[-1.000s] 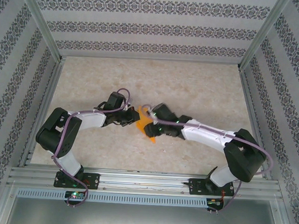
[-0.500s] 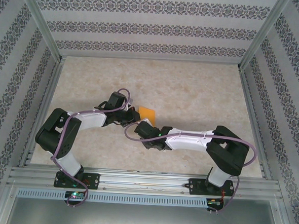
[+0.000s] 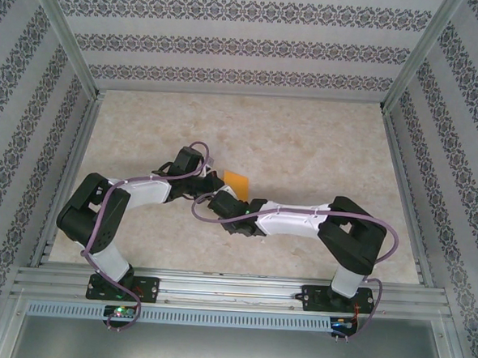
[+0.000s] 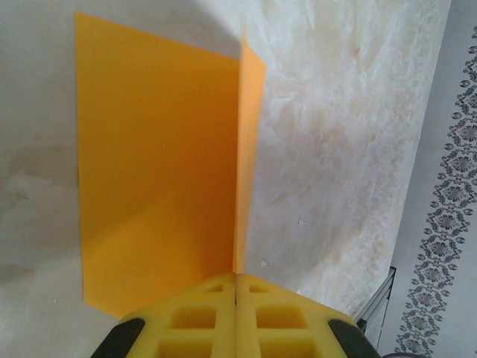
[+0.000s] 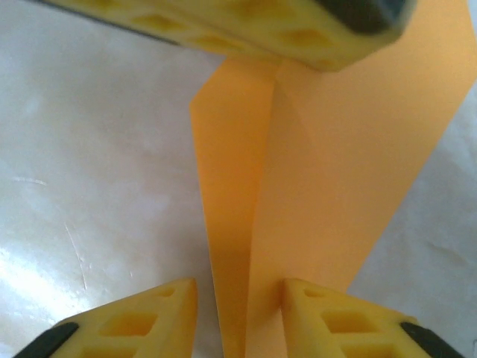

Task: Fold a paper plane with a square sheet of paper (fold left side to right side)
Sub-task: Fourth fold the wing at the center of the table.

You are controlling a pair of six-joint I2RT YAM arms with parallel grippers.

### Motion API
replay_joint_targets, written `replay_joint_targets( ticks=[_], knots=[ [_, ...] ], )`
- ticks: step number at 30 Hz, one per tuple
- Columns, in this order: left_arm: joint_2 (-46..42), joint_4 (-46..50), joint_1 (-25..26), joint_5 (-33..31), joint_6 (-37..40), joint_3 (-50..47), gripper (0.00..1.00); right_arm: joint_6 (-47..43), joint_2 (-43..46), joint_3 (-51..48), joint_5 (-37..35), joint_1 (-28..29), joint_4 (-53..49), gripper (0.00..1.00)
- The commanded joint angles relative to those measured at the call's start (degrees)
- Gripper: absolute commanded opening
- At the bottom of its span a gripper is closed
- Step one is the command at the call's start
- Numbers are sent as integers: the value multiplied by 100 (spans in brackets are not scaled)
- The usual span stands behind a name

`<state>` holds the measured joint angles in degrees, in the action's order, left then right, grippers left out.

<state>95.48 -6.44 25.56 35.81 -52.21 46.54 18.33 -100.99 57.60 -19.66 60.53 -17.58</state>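
Square sheet of paper (image 3: 236, 180), bright orange, near the middle of the counter (image 3: 322, 143); it is bent along one straight crease, so that two flaps meet at a ridge; in the left wrist view one flap spreads broad and the other shows almost edge-on. My left tool (image 4: 235, 280) is pressed together on the near end of that crease, pinching the sheet; I judge this grip serves to anchor the fold line while the other arm works. My right tool (image 5: 237, 292) stands spread, one finger on each side of the ridge, touching neither flap as far as I can tell; the placement suits pressing the left half against the right half. From above, the two tools lie just beside each other, with the paper at their far side. Whether the paper's far edge rests on the counter, I cannot tell; I judge the fold begun but not yet flattened.
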Motion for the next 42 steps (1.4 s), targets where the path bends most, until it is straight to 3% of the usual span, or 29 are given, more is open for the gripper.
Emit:
replay_joint_targets(
  ticks=[1, 13, 19, 22, 25, 27, 32, 42],
  knots=[
    [-155, 116, 79, -21, -88, 107, 7, -22, -138, 138, -164, -24, -101, 30],
    [-383, 225, 79, -165, 10, 106, 12, 96, -44, -50, -227, -112, -188, 1],
    [-468, 248, 55, -158, 35, 110, 13, 127, 116, -170, -151, -190, -117, 0],
    [-477, 265, 45, -136, 59, 133, 19, 127, 268, -281, 31, -271, 42, 0],
    [-579, 404, -7, -170, 119, 158, 23, 142, 449, -418, 349, -403, 215, 0],
    [-703, 504, -80, -211, 195, 168, 33, 123, 561, -526, 706, -527, 360, 0],
    [-1125, 615, -386, -233, 289, 53, 38, 198, 779, -827, 1624, -856, 759, 0],
    [-1089, 567, -640, 206, 346, -126, 39, 720, 1204, -1534, 3309, -1769, 1859, 0]
  ],
)
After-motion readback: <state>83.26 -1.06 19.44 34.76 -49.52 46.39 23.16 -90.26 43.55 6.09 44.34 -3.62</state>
